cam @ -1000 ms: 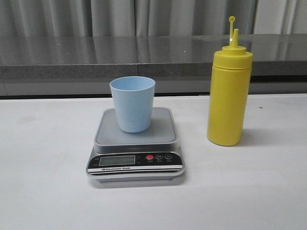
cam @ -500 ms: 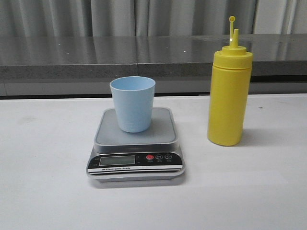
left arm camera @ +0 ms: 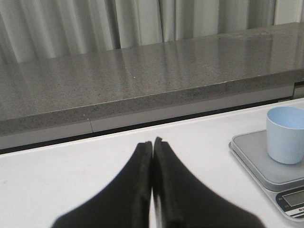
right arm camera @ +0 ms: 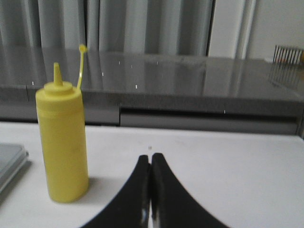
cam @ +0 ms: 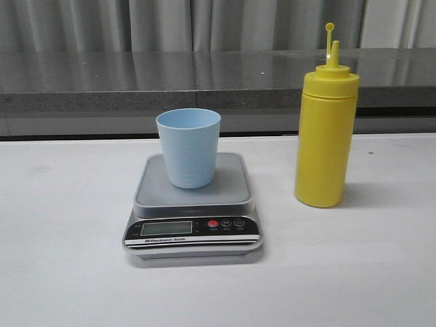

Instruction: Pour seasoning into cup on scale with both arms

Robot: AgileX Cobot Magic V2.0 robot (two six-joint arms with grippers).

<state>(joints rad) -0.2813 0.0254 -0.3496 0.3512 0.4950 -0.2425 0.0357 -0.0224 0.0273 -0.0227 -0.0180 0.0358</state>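
A pale blue cup (cam: pixel 189 147) stands upright on the grey platform of the digital scale (cam: pixel 194 204) at the table's middle. The yellow seasoning bottle (cam: pixel 325 129) stands upright to the right of the scale, its cap hanging open on its tether. Neither arm shows in the front view. In the left wrist view my left gripper (left arm camera: pixel 153 141) is shut and empty over bare table, with the cup (left arm camera: pixel 286 135) and scale (left arm camera: pixel 266 159) off to one side. In the right wrist view my right gripper (right arm camera: pixel 150 156) is shut and empty, the bottle (right arm camera: pixel 62 142) beside it.
The white table (cam: pixel 61 259) ends at the back against a grey stone ledge (cam: pixel 102 82) with pale curtains behind. A dark wire rack (right arm camera: pixel 287 54) sits on the ledge in the right wrist view.
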